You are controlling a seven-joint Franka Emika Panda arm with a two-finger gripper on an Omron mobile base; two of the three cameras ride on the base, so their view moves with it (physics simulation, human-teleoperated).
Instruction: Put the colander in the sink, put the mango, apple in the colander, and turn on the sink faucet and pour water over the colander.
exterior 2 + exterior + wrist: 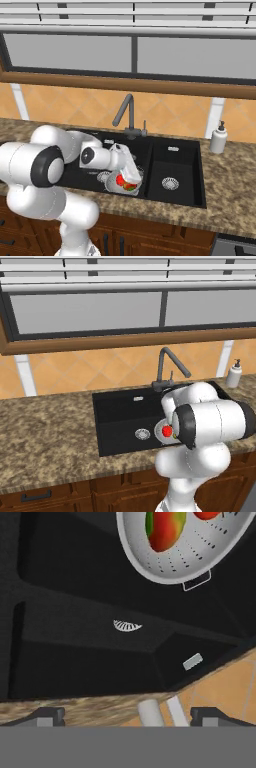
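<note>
Left base view, left to right: we see the speckled granite worktop [45, 421] across the lower left, then the black sink [117, 418] at frame centre with its round steel drain [142, 433]. Right of the drain the apple [167, 430] shows as a red spot inside a sliver of the colander [159, 432] — the white arm covers the rest. The sink faucet [167, 368] stands behind the basin, upper centre, its spout angled to the right. A white soap dispenser [233, 374] sits at far right on the worktop.

Right base view: the arm fills the lower left, reaching right toward the sink. At centre the colander [114, 186] rests in the left basin near the front wall, with the mango [128, 186] and apple [120, 180] inside it, touching each other, partly hidden by the hand. The faucet rises behind it, spout bent left. The smaller second basin [172, 170] lies right of centre.

Hand view: the gripper [127, 716] tips sit at the bottom edge, far left and far right — fingers wide apart, nothing between them. The colander [200, 557] fills the top right with the mango [162, 532] in it and a red edge of the apple [207, 514] just right of it. Black sink floor lies below them.
</note>
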